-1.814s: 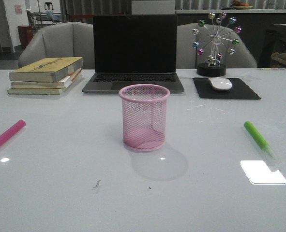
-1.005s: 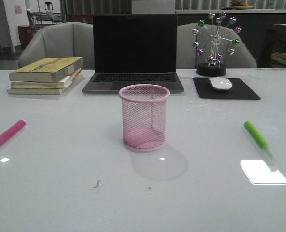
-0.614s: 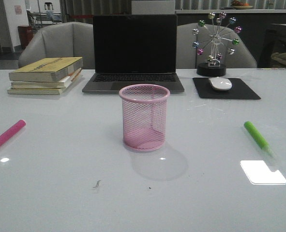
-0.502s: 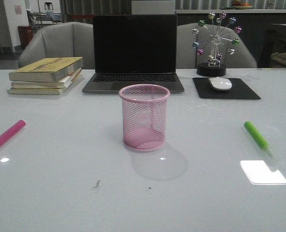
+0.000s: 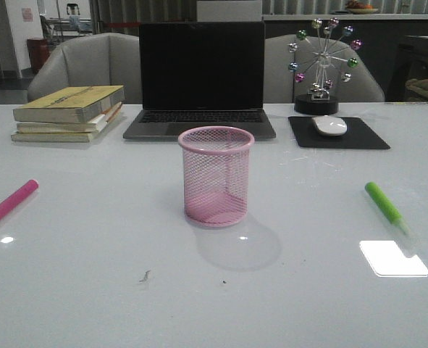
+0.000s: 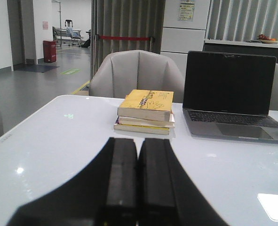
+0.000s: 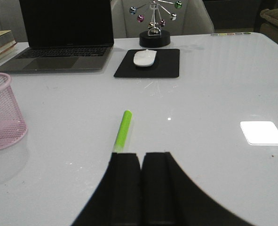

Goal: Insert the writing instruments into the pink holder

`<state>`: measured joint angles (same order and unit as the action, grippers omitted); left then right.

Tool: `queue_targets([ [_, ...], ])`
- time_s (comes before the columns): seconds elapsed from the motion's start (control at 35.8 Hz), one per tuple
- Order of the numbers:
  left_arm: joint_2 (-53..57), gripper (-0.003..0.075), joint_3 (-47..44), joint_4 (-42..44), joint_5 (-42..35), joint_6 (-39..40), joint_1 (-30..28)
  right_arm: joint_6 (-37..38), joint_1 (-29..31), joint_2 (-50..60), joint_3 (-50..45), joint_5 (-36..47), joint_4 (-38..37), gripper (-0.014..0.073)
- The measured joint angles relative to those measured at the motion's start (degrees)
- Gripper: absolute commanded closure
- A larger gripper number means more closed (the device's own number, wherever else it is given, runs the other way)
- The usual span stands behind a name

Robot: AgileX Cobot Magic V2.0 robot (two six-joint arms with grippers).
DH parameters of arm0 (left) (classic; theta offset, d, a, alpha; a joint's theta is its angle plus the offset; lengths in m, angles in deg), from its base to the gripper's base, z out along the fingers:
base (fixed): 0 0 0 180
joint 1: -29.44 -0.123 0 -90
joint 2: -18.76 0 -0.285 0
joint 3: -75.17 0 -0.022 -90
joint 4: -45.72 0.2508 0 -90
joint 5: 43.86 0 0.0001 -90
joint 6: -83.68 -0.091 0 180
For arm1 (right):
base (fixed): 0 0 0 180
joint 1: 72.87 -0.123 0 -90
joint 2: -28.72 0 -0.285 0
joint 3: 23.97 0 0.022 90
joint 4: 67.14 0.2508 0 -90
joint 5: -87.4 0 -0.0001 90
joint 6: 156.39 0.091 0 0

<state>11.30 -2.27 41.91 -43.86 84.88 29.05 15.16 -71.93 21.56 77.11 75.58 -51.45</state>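
Pink mesh holder (image 5: 216, 176) upright, empty, mid-table (image 5: 90, 290). One pink pen (image 5: 11, 201) at left edge, one green pen (image 5: 384, 204) near right edge. Left gripper (image 6: 138, 188) and right gripper (image 7: 141, 188): fingers pressed together, holding nothing.

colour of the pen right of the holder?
Bright green pen, pale translucent end; clearest in the front view.

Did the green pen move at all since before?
No. The green pen lies at the same spot beside the bright reflection on the table, right of the pink holder.
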Motion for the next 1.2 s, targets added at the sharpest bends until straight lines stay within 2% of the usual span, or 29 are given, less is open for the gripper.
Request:
queue_targets([
  [1.03,0.0,0.0629,0.0,-0.4,0.4,0.0,0.0,0.0,0.0,0.0,0.0,0.0,0.0,0.0536],
  [1.2,0.0,0.0629,0.0,-0.5,-3.6,0.0,0.0,0.0,0.0,0.0,0.0,1.1,0.2,0.0536],
])
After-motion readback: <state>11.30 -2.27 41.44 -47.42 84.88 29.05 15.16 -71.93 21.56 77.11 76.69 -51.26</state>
